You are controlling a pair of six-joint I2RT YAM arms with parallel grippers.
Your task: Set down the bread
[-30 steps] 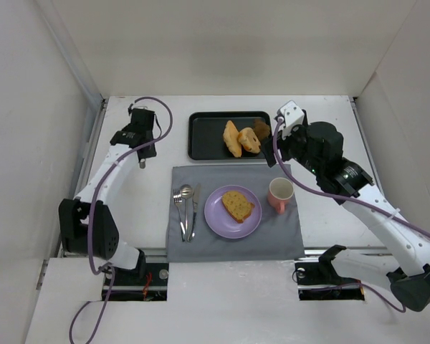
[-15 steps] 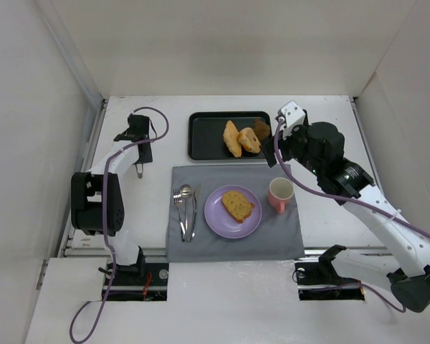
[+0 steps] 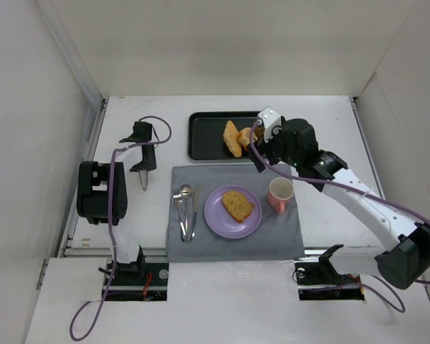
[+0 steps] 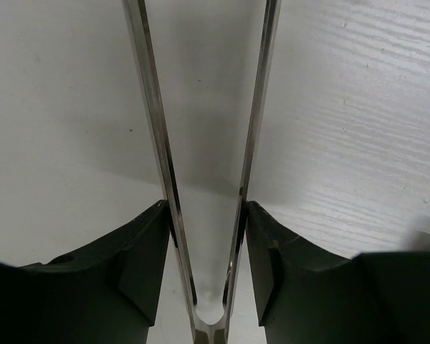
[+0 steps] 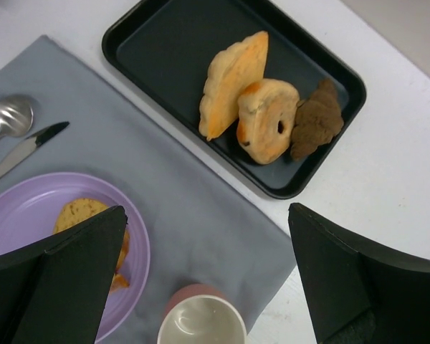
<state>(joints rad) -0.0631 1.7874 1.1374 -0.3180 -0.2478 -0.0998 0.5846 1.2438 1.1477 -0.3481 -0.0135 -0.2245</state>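
Two arms work inside white walls that close off the white table [image 3: 330, 129] on its left, rear and right; bare table shows as a strip on each side of the grey cloth mat [image 3: 272, 240], the left strip wider; the mat's near edge lies close to the table's near edge, and its far edge runs just beside the black rectangular tray [image 3: 204, 136]; the tray's left half is bare, its right end crowded by an elongated golden pastry [image 5: 233, 82], a round golden pastry with a hole [image 5: 266, 120] and a dark brown lump [image 5: 317, 118], all touching; the broad toasted bread slice [image 3: 237, 206] lies flat near the middle of the round purple plate [image 3: 213, 221] at the mat's centre, a pink mug [image 3: 280, 193] just right of it and steel cutlery [image 3: 185, 211] just left; the left gripper [image 4: 206, 215] hangs over bare table left of the mat, well apart from the bread, its fingers pressed on the two blades of steel tongs [image 4: 154, 129], which splay toward their tips; the right gripper [image 5: 206, 215] hangs above the tray's near right corner, fingers wide apart, holding and touching nothing
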